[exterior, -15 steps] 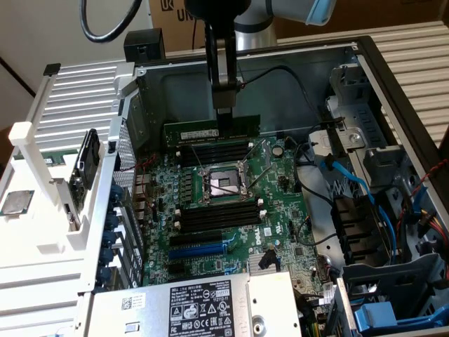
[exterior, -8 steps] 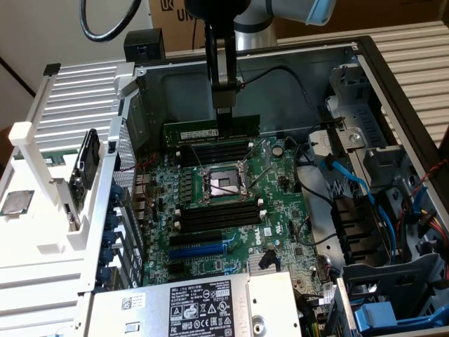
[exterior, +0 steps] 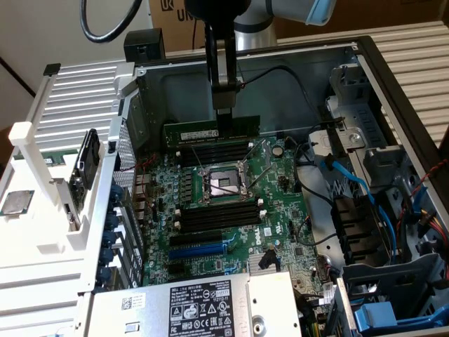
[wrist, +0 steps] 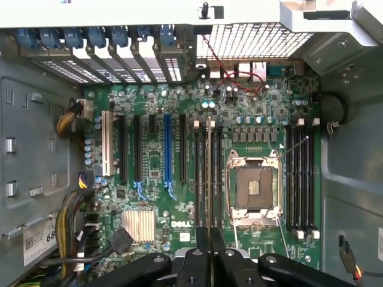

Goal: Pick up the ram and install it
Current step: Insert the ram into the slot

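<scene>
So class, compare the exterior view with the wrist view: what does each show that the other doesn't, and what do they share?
Only the exterior view shows the ram's long side, gripped by the end effector above the far memory slots, plus the white rack and the labelled power supply. Only the wrist view shows the white expansion slot and the yellow-and-black cable bundle. Both show the motherboard's CPU socket and blue expansion slot.

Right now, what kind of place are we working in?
Probably a PC assembly or repair bench: an open computer case with a bare motherboard, cardboard boxes behind, and the gripper holding the ram above the slots.
</scene>
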